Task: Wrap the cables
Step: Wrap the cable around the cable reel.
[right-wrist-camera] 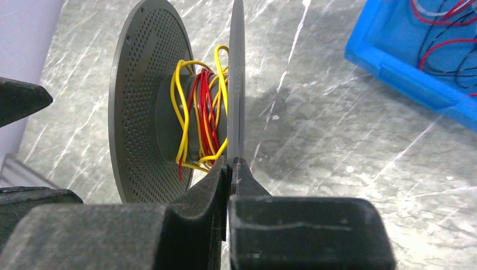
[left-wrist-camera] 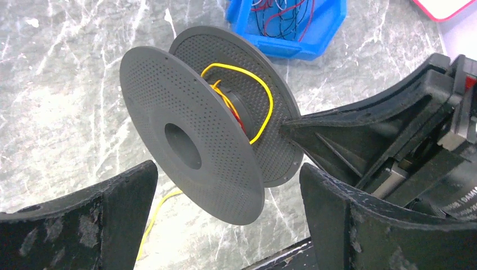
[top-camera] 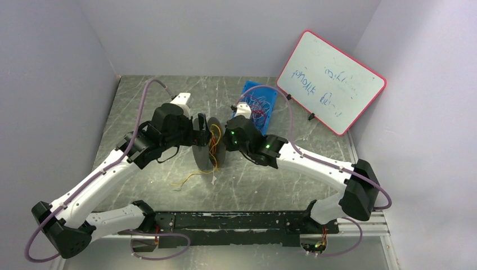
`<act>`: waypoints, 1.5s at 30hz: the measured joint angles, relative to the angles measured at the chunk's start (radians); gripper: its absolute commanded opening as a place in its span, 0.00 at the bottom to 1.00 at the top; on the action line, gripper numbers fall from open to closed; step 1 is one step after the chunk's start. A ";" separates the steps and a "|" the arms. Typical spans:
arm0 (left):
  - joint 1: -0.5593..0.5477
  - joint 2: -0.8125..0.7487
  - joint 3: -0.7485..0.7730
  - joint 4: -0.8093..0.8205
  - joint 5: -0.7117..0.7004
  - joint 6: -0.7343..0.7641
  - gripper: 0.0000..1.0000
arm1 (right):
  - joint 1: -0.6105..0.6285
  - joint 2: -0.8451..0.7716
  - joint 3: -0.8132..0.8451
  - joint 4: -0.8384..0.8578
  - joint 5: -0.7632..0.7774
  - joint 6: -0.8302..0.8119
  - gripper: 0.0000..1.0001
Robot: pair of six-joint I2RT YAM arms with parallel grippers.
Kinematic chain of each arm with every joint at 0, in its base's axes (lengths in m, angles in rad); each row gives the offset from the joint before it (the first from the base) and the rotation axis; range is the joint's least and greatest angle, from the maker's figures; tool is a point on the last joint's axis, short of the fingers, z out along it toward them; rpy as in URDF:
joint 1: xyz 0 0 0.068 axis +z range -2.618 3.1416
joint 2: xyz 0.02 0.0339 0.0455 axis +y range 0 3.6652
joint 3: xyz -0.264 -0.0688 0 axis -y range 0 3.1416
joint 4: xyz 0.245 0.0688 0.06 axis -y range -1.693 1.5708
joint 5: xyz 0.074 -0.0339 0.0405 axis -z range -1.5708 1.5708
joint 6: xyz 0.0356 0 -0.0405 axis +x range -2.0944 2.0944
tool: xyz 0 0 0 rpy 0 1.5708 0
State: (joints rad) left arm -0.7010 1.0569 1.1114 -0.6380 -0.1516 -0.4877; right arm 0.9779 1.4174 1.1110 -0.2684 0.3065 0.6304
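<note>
Cables and right claw: the cables (right-wrist-camera: 199,121) are sitting wound round the hub of a grey spool (right-wrist-camera: 152,101), just above and left of the right gripper (right-wrist-camera: 232,169), which is pinching the thin rim of one flange tightly between its fingers.
Cables and left claw: the left gripper (left-wrist-camera: 225,169) is standing released, its fingers spread wide on either side of the near flange and apparently not touching it. The windings are lying behind that flange.
Where the spool is: it is standing on edge between the two grippers, mid-table (top-camera: 253,180).
Loose tail: one yellow strand (top-camera: 188,179) is trailing from the spool onto the table.
Hard to make out: from above, the cables are showing only as a thin orange-yellow streak between the flanges, and the near flange is hiding most of the hub from the left wrist.
Look of the cables: thin yellow and red strands are looping loosely and crossing over one another.
Other strands: red, dark and pale wires are lying tangled in a blue bin (left-wrist-camera: 315,34) beyond the spool, its far side cut off.
</note>
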 measured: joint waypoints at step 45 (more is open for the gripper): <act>0.010 0.267 0.032 0.031 -0.108 0.015 0.07 | 0.180 0.084 0.061 -0.012 0.360 -0.031 0.02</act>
State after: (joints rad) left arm -0.6907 1.3243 1.1435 -0.6075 -0.2596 -0.4728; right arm 1.1576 1.5017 1.1717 -0.2806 0.6666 0.5995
